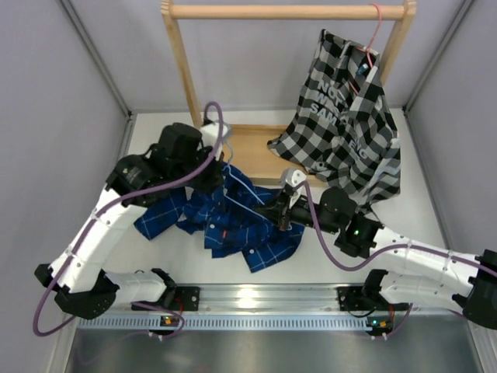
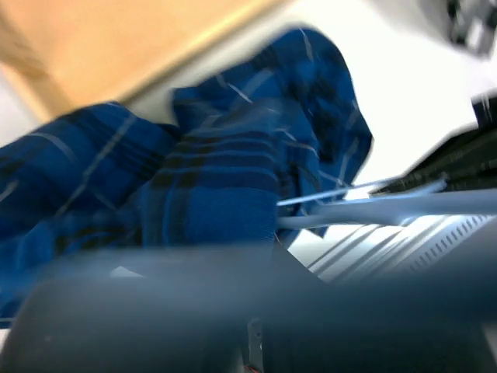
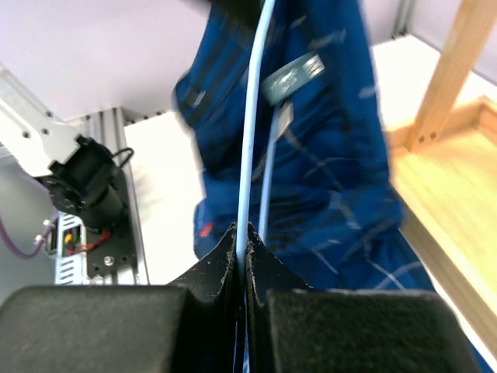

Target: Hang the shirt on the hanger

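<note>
The dark blue plaid shirt (image 1: 233,225) lies bunched on the table in front of the wooden rack, its collar end raised. It also shows in the left wrist view (image 2: 217,179) and the right wrist view (image 3: 326,171). My left gripper (image 1: 211,177) is at the shirt's raised upper edge and appears shut on the fabric; its jaws are blurred in its own view. My right gripper (image 1: 282,215) is shut on the thin light-blue hanger (image 1: 247,194). The wire runs up from between its fingertips (image 3: 242,237) across the shirt (image 3: 252,116), and shows in the left wrist view (image 2: 388,203).
A wooden rack (image 1: 287,12) with a flat wooden base (image 1: 252,148) stands at the back. A black-and-white checked shirt (image 1: 345,124) hangs from it on a pink hanger (image 1: 375,35), just behind my right arm. A metal rail (image 1: 256,299) runs along the near edge.
</note>
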Tool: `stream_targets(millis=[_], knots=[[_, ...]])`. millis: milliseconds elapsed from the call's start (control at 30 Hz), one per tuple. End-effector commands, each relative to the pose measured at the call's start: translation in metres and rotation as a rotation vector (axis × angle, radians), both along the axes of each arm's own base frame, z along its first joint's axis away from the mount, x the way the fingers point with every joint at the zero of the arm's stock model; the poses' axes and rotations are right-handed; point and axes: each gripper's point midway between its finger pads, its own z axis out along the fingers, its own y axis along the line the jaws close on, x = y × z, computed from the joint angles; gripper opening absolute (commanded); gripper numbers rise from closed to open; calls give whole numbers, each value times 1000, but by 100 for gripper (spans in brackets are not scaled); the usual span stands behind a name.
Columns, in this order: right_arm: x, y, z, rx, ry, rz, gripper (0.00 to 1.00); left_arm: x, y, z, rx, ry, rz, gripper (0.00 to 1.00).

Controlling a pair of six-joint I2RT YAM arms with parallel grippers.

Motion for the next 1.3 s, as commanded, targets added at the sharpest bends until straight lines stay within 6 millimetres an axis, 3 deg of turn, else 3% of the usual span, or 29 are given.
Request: stream_targets(millis=[0,33,67,167,300,467,567,633,700,733,767,833,967,1033,1167,1200,1267], knots=[[2,-1,42,141,-78,-36,0,-25,-32,10,-140,-39,-208,0],[3,-3,42,155,-65,-51,0,-33,-37,3,-156,-23,-261,0],[5,-6,36,164,-57,-72,0,-37,-36,12,-188,-64,-281,0],[10,-16,28,199,-30,-128,0,-36,-31,11,-182,-89,-267,0],[-4,-4,30,205,-33,-26,0,-31,-41,10,-188,-56,-276,0],[0,3,29,203,-26,-23,0,-25,-58,4,-180,-10,-280,0],[-1,-3,28,231,-27,-39,0,-17,-54,4,-152,-38,-243,8],[0,-9,27,269,-18,-59,0,-16,-52,10,-153,-59,-242,26],[0,-13,28,303,-13,-73,0,-15,-51,17,-158,-79,-235,48],[0,-14,21,307,6,-78,0,-13,-49,26,-167,-103,-224,64],[1,-16,25,338,4,-85,0,-13,-47,34,-174,-126,-219,71],[3,-18,17,350,30,-107,0,-13,-40,57,-191,-196,-209,98],[5,-23,12,380,38,-127,0,-19,-23,101,-214,-342,-209,98],[4,-24,12,385,40,-124,0,-16,-19,111,-187,-410,-226,98],[0,-27,10,410,38,-114,0,-12,-30,102,-109,-534,-371,98],[-1,-28,11,412,33,-106,0,-9,-35,84,-42,-562,-444,98],[-3,-31,6,405,35,-100,0,-14,-41,80,-26,-614,-535,98]])
